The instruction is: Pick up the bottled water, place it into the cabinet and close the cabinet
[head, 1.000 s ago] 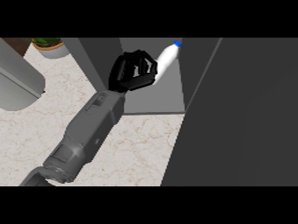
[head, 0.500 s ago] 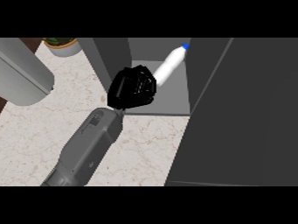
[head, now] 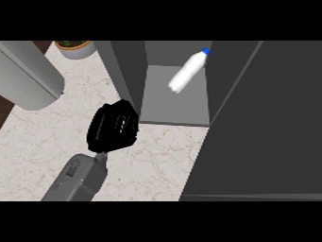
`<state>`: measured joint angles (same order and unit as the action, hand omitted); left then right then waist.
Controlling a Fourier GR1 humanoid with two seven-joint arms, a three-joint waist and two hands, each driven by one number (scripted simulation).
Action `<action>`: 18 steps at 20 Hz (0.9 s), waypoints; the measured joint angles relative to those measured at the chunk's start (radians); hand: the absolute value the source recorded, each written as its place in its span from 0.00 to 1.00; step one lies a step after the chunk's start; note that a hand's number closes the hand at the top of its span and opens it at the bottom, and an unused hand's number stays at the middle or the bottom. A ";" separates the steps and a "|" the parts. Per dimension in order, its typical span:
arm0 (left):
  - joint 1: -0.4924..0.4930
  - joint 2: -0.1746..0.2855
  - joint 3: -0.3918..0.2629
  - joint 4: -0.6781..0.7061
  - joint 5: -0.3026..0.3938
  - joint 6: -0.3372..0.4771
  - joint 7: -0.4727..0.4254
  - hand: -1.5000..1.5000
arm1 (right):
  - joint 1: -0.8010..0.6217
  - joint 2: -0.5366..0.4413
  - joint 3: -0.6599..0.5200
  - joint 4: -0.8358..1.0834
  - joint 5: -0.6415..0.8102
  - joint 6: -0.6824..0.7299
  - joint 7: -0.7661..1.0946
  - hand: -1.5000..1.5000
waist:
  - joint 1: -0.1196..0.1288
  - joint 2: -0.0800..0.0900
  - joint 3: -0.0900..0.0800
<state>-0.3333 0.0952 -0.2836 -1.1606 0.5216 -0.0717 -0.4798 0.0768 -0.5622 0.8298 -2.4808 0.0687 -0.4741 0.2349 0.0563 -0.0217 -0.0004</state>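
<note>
The bottled water (head: 186, 73), white with a blue cap, lies tilted inside the open cabinet (head: 181, 109), on its grey shelf, with no hand touching it. My left hand (head: 113, 125) is over the marble counter just outside the cabinet's left wall, below and left of the bottle. Its fingers are relaxed and hold nothing. The cabinet door (head: 271, 123) stands open as a large dark panel at the right. A grey, rounded object stands on the counter at the upper left.
A small potted plant (head: 74, 47) stands at the back of the counter (head: 45, 142), left of the cabinet. The cabinet's dark left wall (head: 125, 71) rises right beside my left hand. A dark floor strip runs along the counter's left edge.
My left hand has let go of the bottle and drawn back down and left, out of the cabinet. The bottle stays lying inside.
</note>
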 measured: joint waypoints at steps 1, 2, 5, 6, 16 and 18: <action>0.037 0.018 0.000 -0.045 0.004 0.003 0.010 1.00 | -0.012 -0.003 0.004 0.000 -0.003 0.012 0.010 1.00 | 0.003 0.000 0.000; 0.078 0.041 0.001 -0.084 0.010 -0.005 0.014 1.00 | -0.024 -0.003 0.009 0.000 -0.005 0.021 0.020 1.00 | 0.003 0.000 -0.001; 0.202 0.089 -0.006 -0.217 0.018 -0.006 0.023 1.00 | -0.062 0.003 0.012 0.000 -0.013 0.042 0.060 1.00 | 0.005 0.002 -0.001; 0.231 0.104 -0.004 -0.267 0.025 -0.001 0.037 1.00 | -0.075 0.007 0.012 0.000 -0.014 0.047 0.077 1.00 | 0.005 0.001 -0.001; 0.578 0.262 0.061 -0.633 0.094 -0.038 0.054 1.00 | -0.288 0.181 0.035 0.044 0.027 0.049 0.282 1.00 | -0.016 0.009 -0.003; 0.656 0.298 0.092 -0.679 0.120 -0.076 0.041 1.00 | -0.349 0.248 0.039 0.060 0.047 0.040 0.336 1.00 | -0.017 0.011 -0.003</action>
<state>0.3229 0.3933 -0.1913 -1.8397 0.6413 -0.1476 -0.4391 -0.2724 -0.3141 0.8687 -2.4210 0.1157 -0.4344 0.5706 0.0392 -0.0112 -0.0030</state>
